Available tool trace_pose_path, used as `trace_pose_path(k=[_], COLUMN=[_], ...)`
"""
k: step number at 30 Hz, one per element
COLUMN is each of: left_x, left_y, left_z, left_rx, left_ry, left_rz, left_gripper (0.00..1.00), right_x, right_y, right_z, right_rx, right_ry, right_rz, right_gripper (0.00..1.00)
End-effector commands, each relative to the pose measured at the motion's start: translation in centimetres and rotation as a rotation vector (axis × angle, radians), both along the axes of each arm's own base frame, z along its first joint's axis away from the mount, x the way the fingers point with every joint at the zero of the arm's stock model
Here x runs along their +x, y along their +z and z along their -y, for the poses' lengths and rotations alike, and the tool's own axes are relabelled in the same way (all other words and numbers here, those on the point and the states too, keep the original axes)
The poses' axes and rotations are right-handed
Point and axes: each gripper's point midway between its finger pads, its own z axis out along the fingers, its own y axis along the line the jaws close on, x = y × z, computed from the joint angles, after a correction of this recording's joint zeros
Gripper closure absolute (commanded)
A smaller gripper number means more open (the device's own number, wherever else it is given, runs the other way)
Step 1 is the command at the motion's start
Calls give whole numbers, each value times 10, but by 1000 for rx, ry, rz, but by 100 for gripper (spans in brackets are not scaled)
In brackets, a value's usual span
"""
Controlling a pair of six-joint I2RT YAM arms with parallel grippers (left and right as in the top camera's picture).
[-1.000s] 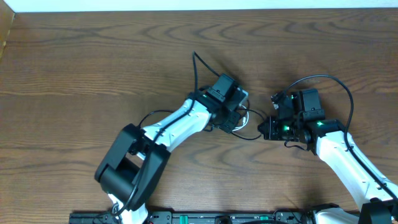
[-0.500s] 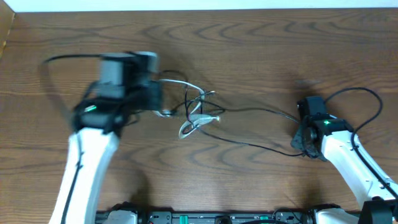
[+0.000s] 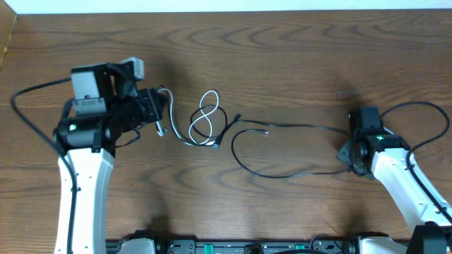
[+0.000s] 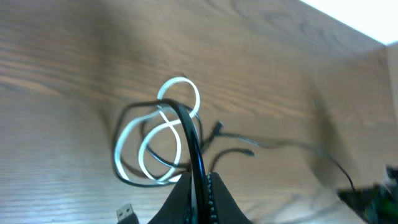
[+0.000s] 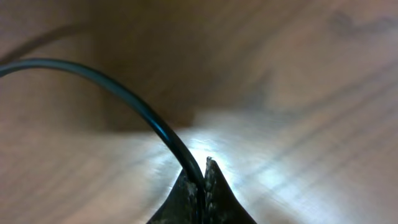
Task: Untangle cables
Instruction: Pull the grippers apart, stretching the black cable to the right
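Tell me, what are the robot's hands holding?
Both pinch the black cable: left gripper beside the white cable loops, right gripper farther along it.

Coiled cable (image 3: 203, 117) lying just right of left gripper (image 3: 161, 114) on table (image 3: 282, 56); long cable (image 3: 304, 127) stretching from beside it to right gripper (image 3: 347, 154).

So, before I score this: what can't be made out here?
- Overhead: right pincer tips, hidden by its own body.
- Left wrist: plug, cut by bottom edge.
- Left wrist: whether left pincer also pinches white cable beside black cable; blurred.
- Overhead: where the two cross; too small.
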Motion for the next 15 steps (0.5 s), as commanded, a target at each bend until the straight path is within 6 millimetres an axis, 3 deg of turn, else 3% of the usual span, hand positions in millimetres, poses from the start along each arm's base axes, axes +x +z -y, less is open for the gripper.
trace_pose_path(k=[1,4,7,9,11,13,15], left_x=[-5,-8,-9,-11,-14,-21,-27], left_y=[-15,-35,-55,-74,-94,-122,-138], left_z=[27,46,61,71,76,80,81], left_rx=[-49,-49,-36,-21,15,66,93], left_ry=[-82,-140,-184,-211,-224,-238,-247], left_rz=[-76,-153,-221,-284,-350,-443,-508], left_gripper=[92,93,92,92,92,92,93], right_x=[26,57,78,99,114,126,127], right_y=[3,19,47,86,128,195,242], right_z=[-29,-59,-62,-56,-35,-1,23], right_rx=[135,226,191,106,-30,-219,-327], right_ry=[191,434,529,577,539,433,352], right_rz=[83,213,296,366,418,506,570], right_gripper=[99,99,99,99,99,99,99])
